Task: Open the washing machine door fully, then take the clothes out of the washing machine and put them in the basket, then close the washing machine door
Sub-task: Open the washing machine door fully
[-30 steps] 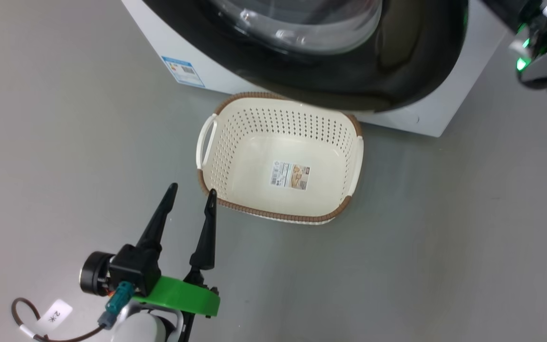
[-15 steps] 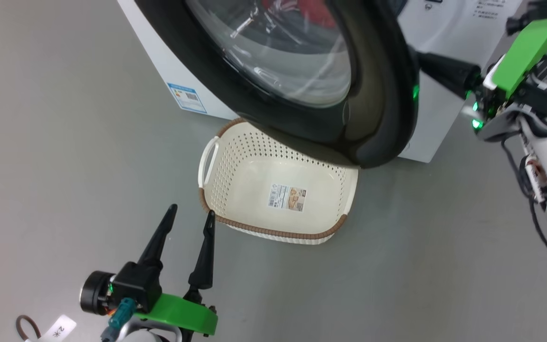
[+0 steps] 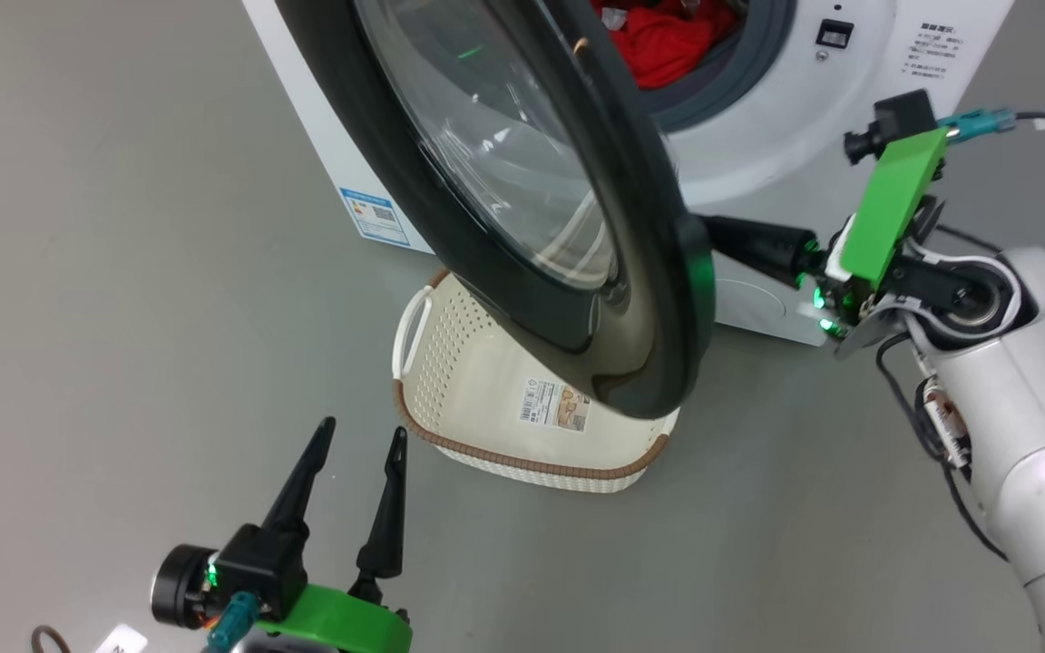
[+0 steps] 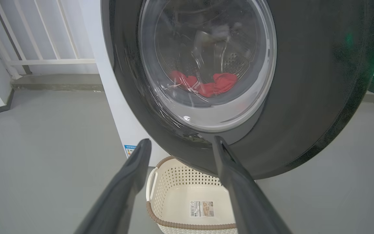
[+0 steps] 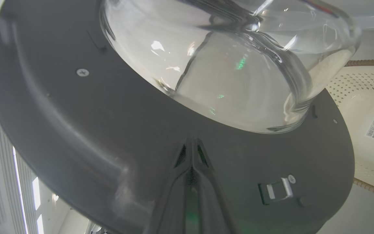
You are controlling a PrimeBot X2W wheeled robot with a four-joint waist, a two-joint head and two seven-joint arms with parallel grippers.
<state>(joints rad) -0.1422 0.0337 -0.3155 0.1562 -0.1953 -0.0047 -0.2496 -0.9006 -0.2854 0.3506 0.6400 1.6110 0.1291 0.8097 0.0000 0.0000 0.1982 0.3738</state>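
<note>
The washing machine (image 3: 786, 136) stands at the top of the head view, with the red clothes (image 3: 659, 36) lying in its drum. The washing machine door (image 3: 668, 299) is swung partly out, its black rim hanging over the cream basket (image 3: 522, 458) on the floor. My right gripper (image 3: 713, 238) is shut, and its tips (image 5: 192, 152) press on the door's inner face (image 5: 93, 123) below the glass bowl. My left gripper (image 3: 364, 428) stands open and empty at the lower left, short of the basket (image 4: 180, 182). Through the door glass (image 4: 320, 81) the clothes (image 4: 206, 86) show red.
A blue label sticker (image 3: 376, 216) sits low on the machine's side. A white railing (image 4: 44, 60) and a low step (image 4: 54, 83) lie behind the machine to the left. The door's latch (image 5: 276, 191) is beside my right fingers. Grey floor surrounds the basket (image 5: 368, 107).
The door has swung further out from the machine, my shut right gripper following behind its inner face. The drum and red clothes have come into view. The head camera has shifted; my left gripper stayed open.
</note>
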